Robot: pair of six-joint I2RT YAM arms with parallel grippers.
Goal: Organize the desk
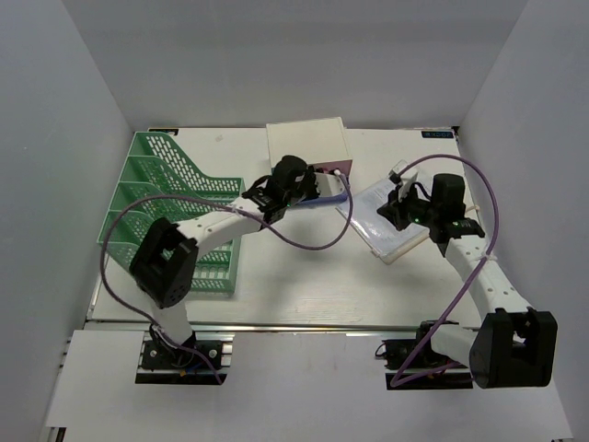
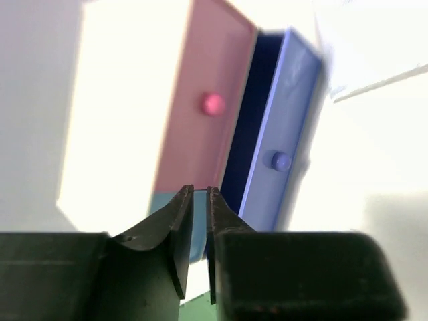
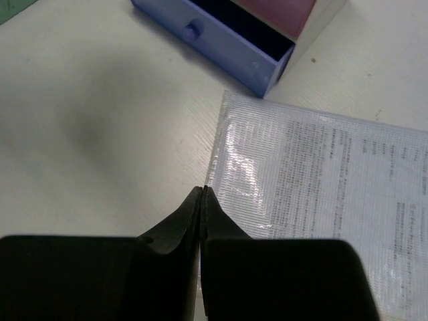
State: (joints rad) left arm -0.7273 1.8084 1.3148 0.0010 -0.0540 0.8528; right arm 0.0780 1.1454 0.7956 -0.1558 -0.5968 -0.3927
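- counter (image 1: 304,276): off-white top fills the middle of the top view, under both arms.
- left jaws: slightly parted, nothing between them. They sit above the counter at upper centre of the top view, facing the drawer box (image 1: 306,140) with its pink drawer (image 2: 207,100) and pulled-out blue drawer (image 2: 281,154).
- right jaws: clenched, tips touching. They're well above the counter right of centre, at the left edge of a plastic sleeve (image 3: 321,180) lying on it.
- green file rack (image 1: 156,184): on the counter, left side.

Print on the plastic sleeve (image 3: 321,180) is too blurred to read; the desk (image 3: 100,134) is cut off left
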